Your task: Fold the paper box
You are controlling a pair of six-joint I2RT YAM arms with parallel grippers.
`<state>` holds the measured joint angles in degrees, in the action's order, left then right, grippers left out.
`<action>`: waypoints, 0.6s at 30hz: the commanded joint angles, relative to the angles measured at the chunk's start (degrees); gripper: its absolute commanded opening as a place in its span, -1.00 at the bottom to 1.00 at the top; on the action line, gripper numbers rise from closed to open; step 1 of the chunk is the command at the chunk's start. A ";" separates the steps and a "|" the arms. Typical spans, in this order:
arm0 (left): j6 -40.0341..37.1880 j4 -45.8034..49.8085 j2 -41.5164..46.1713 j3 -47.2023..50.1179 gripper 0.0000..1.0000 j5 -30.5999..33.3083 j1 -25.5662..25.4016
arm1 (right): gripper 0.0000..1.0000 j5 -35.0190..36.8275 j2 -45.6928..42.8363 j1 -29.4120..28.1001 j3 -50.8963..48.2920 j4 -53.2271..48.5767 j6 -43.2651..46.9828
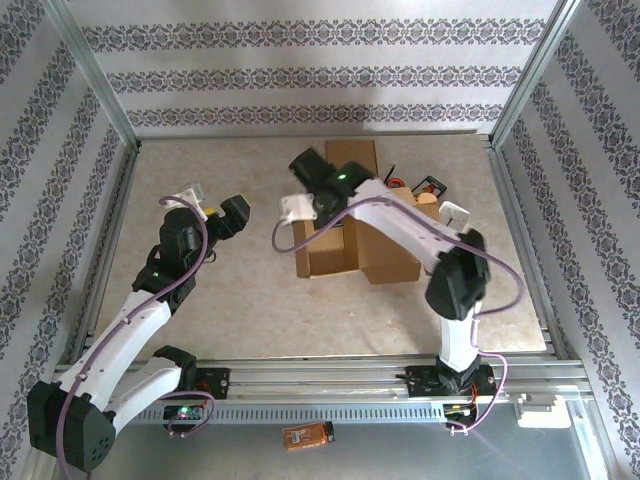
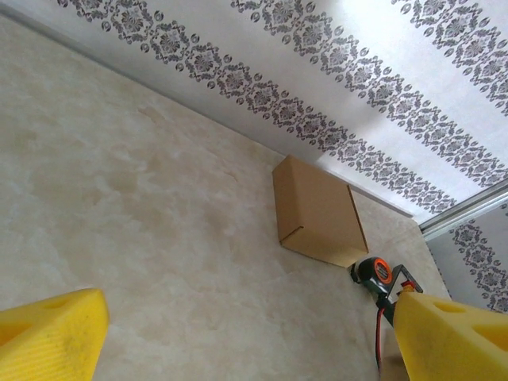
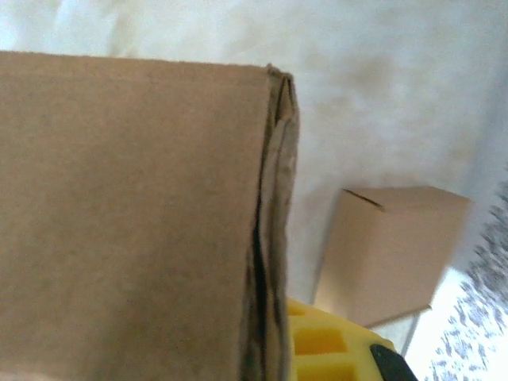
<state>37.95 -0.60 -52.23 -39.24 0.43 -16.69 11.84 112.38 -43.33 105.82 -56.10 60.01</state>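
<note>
Left end effector [image 1: 213,207] gapes wide, empty, over the worktop [image 1: 230,300]; right end effector [image 3: 317,345] is closed against the large paper box [image 1: 330,255] mid-worktop, grip unclear. Two boxes: second box [image 2: 317,206] closed, by the back wall, one orange tool [image 2: 377,272] beside it

You are working under bright, even light in the top view, and it is leaving the back wall's pattern clearly visible. Only faint, soft-edged shadows are lying on the table [image 1: 230,290]. In the left wrist view the yellow fingers [image 2: 48,337] are sitting slightly soft at the bottom corners, while the far wall is staying crisp. The right wrist view is blurring badly: the near cardboard panel [image 3: 127,222] is sitting too close (well inside focus), and the surface behind it is bleaching towards white.
</note>
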 commanded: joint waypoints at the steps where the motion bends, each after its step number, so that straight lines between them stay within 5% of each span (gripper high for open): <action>1: 0.89 1.11 0.69 0.90 0.85 -0.84 1.00 | -1.00 4.71 3.35 -2.54 -0.29 -0.15 9.65; 18: -1.99 6.73 6.59 1.69 0.88 4.77 1.85 | -1.00 -0.93 8.87 -12.95 -28.69 35.78 21.23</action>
<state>37.19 4.14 -46.22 -38.20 3.81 -15.90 17.32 118.58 -55.66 81.87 -26.92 79.81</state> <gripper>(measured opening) 0.938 0.072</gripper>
